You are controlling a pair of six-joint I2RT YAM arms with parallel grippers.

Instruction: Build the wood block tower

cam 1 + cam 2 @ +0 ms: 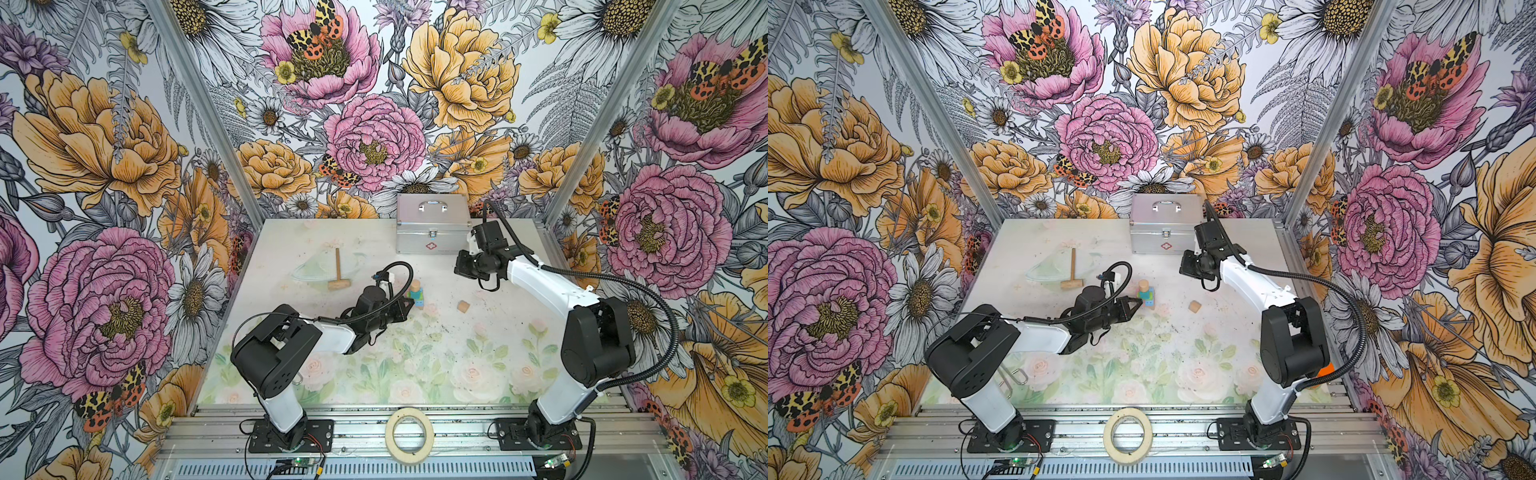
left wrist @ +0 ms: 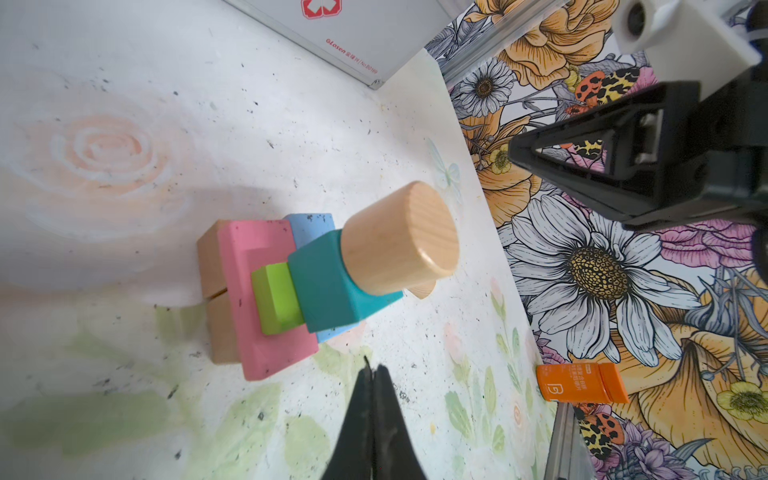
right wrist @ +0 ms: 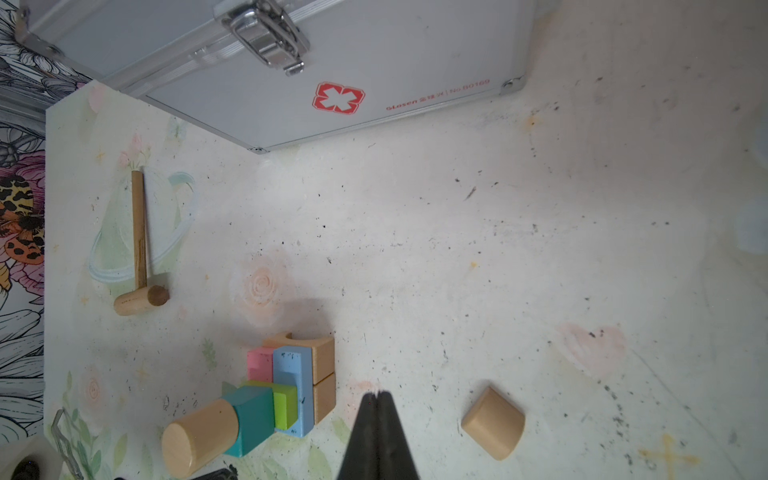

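The tower [image 1: 415, 294] [image 1: 1145, 293] stands mid-table: tan base blocks [image 2: 214, 266], a pink brick [image 2: 266, 257], a light blue one [image 2: 311, 226], a green block [image 2: 276, 299], a teal block [image 2: 332, 282] and a tan cylinder [image 2: 399, 239] topmost. One loose tan wood block [image 1: 463, 306] [image 1: 1194, 306] [image 3: 493, 423] lies to its right. My left gripper [image 1: 409, 306] [image 1: 1139, 302] [image 2: 374, 370] is shut and empty, its tips just left of the tower's base. My right gripper [image 1: 459, 266] [image 1: 1185, 264] [image 3: 377, 395] hovers shut and empty above the table, between tower and loose block.
A silver case [image 1: 434, 228] [image 1: 1165, 228] [image 3: 291, 62] stands at the back. A wooden mallet [image 1: 338, 270] [image 1: 1071, 272] [image 3: 141, 249] lies left of the tower. An orange bottle [image 2: 582, 382] lies at the table's right edge. A tape roll [image 1: 409, 434] rests on the front rail.
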